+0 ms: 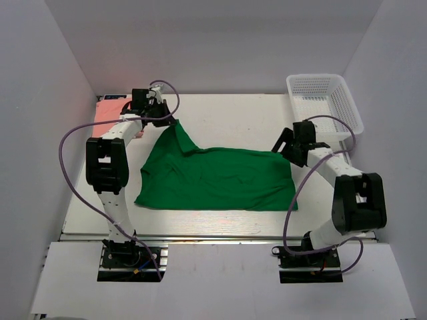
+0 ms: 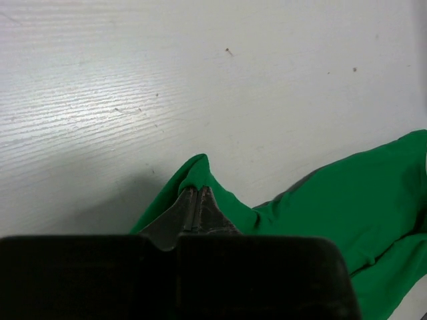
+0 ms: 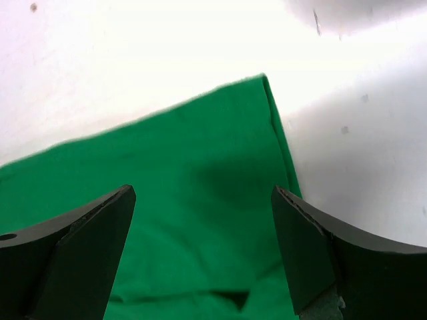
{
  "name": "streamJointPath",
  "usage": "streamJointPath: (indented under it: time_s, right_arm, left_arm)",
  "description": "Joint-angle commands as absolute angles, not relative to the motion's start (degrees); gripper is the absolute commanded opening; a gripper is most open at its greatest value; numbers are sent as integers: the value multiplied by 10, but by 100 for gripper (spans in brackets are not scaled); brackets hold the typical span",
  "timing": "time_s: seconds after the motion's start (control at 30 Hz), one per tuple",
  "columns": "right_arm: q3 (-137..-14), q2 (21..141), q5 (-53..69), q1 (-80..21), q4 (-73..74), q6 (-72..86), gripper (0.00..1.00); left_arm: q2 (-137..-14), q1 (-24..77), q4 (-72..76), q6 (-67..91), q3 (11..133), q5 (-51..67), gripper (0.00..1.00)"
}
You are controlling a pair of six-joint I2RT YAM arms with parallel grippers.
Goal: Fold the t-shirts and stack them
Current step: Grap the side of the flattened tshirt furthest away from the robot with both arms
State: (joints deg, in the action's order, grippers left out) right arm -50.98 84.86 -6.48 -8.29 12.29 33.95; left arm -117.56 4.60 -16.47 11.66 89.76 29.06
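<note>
A raised corner of the green t-shirt (image 2: 347, 200) is pinched in the closed left gripper (image 2: 198, 195). The right gripper (image 3: 202, 193) is held wide open over the far right corner. The shirt's long axis is laid from 9 to 3 o'clock. The pink t-shirt (image 1: 110, 113) is seen at 9 o'clock of the left gripper, the basket (image 1: 317, 77) at 1 o'clock of the right. No obstruction is seen.

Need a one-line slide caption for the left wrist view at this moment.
Left claw shut on a pinched-up fold of the green t-shirt, just above the white table.
</note>
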Motion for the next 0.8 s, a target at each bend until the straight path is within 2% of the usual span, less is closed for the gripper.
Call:
streamJointPath:
  time_s: [0.0, 0.33, 0.6, 0.73, 0.77]
  right_arm:
    - [-578, 895, -119, -97, 97, 316, 88]
    - [-681, 1035, -273, -117, 153, 308, 88]
    - [-709, 1092, -268, -118, 168, 316, 88]
    - [-715, 1108, -252, -119, 166, 316, 78]
    - [-713, 1108, -251, -119, 168, 317, 64]
  left_arm:
    - [-1139, 47, -174, 117, 895, 308, 0]
    - [-1140, 41, -210, 106, 900, 272, 0]
    - [-1140, 41, -221, 106, 900, 259, 0]
    - [-1129, 41, -235, 106, 895, 236, 0]
    - [-1114, 41, -240, 112, 881, 229, 0]
